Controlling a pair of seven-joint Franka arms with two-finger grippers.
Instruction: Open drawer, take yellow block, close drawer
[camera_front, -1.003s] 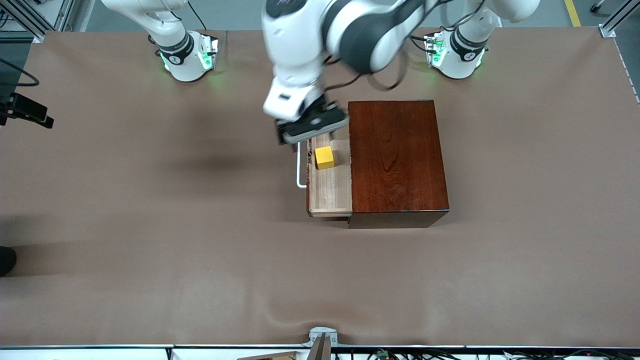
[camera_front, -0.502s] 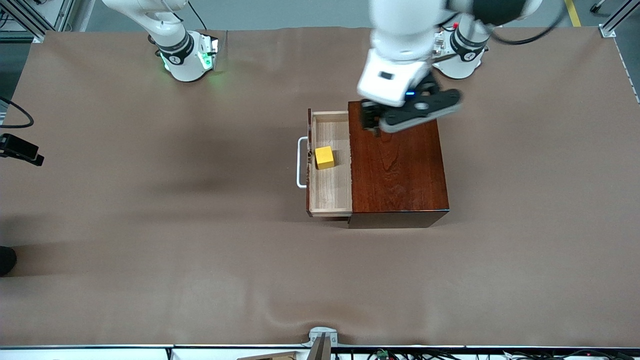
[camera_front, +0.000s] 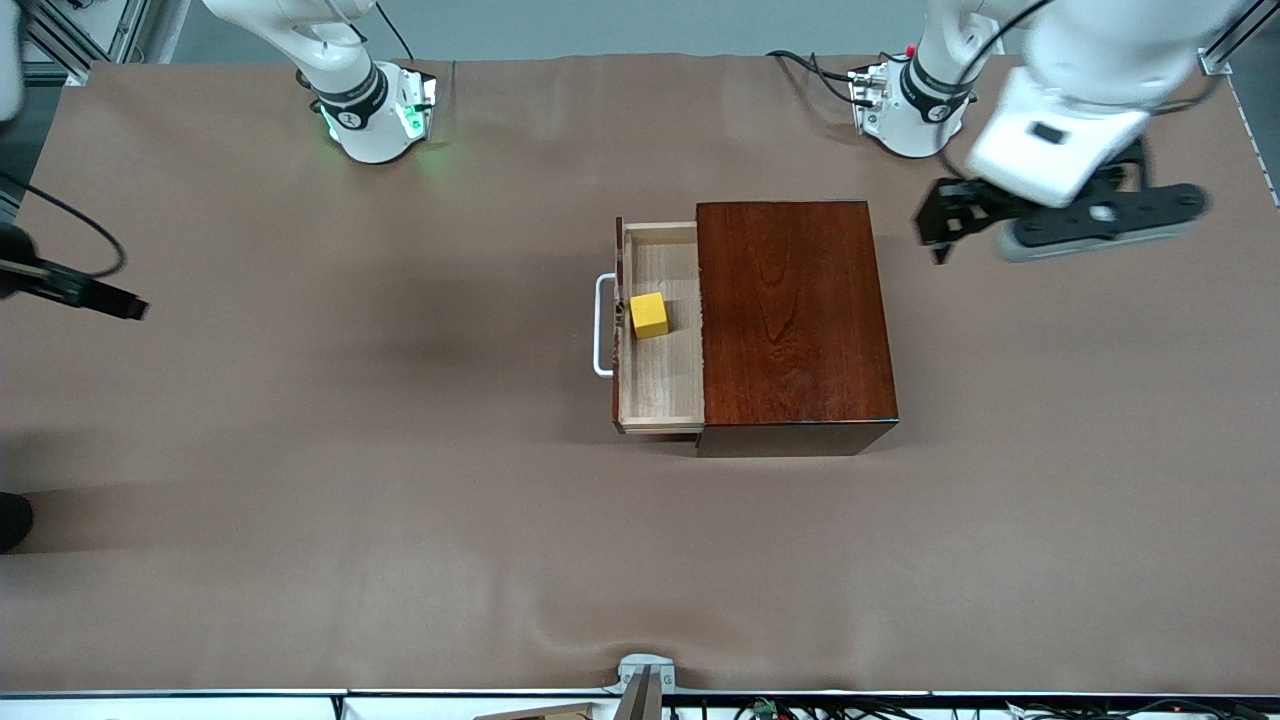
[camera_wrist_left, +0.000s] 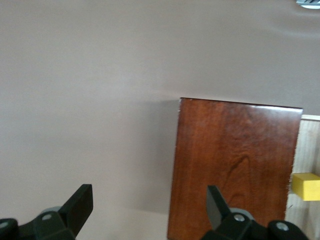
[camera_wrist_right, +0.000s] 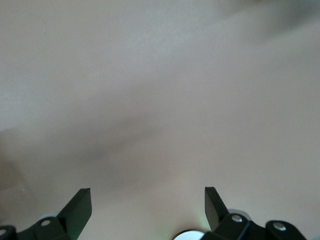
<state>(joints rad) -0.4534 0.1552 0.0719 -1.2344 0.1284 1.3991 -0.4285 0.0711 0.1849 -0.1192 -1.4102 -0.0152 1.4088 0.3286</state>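
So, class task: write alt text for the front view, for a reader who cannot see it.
A dark wooden box sits mid-table with its drawer pulled open and a yellow block resting inside. The left pincer, open, hangs over bare table toward the left arm's end; the right pincer is just visible at the far left edge of the frame.

Brown-covered table (camera_front: 300, 450), wrinkled near the front camera; dark reddish-brown wooden box (camera_front: 795, 320) sits directly on it mid-table, toward the left arm's end, drawer (camera_front: 660, 390) pulled out

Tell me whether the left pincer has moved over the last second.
Yes. The left pincer swung from over the drawer, across the wooden box, toward the left arm's table end.
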